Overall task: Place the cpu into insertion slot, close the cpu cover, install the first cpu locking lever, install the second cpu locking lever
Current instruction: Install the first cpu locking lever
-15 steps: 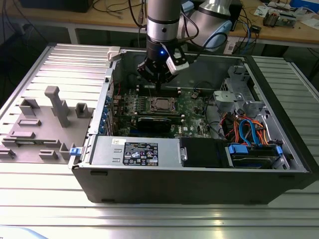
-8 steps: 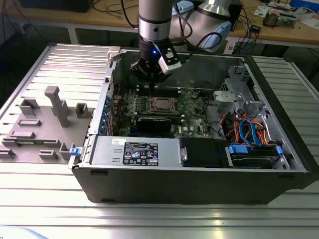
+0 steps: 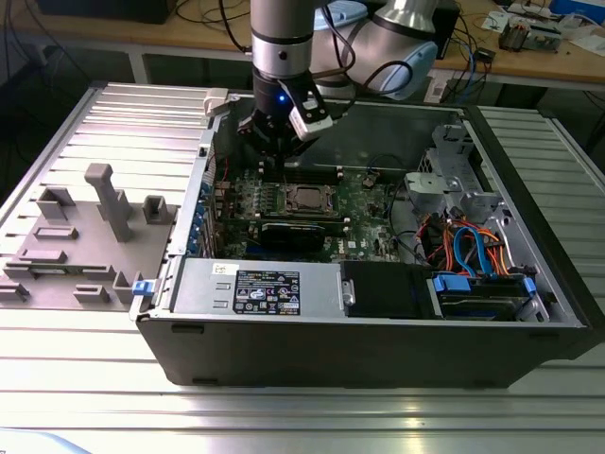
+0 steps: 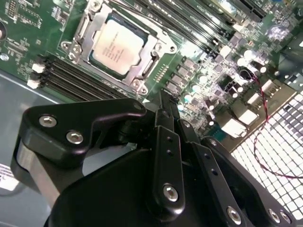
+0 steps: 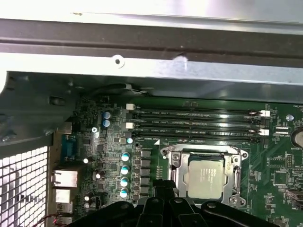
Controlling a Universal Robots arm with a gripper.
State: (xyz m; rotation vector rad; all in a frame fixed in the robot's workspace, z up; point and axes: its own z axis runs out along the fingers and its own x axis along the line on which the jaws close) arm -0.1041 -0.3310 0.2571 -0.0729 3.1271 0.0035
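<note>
Currently, the small flat square silvery-tan cpu (image 5: 204,177) sits flat in the square silver-rimmed insertion slot (image 4: 78,47) on the green motherboard (image 3: 369,203). The square silver-grey metal cpu cover (image 5: 235,175) lies down around it, and the chip's face shows through its central window. Whether the locking levers along the socket sides are latched: cannot tell.

The black two-finger claw (image 4: 164,101) has its fingers drawn together with no gap visible between the tips in both wrist views, and nothing is held between them. In the exterior view the claw (image 3: 276,142) hangs over the board near the socket, on the far side of it and a little to the exterior view's left. It is apart from the cpu; contact with the board cannot be judged.

In the first wrist view the long black memory slots (image 5: 199,123) run in parallel rows just beside the socket.

The motherboard lies inside an open dark-grey metal computer case (image 3: 378,350), which rests on the ribbed aluminium counter (image 3: 284,416). A grey moulded fixture block (image 3: 85,236) with upright posts lies on the counter at the exterior view's left, just beside the case wall.
</note>
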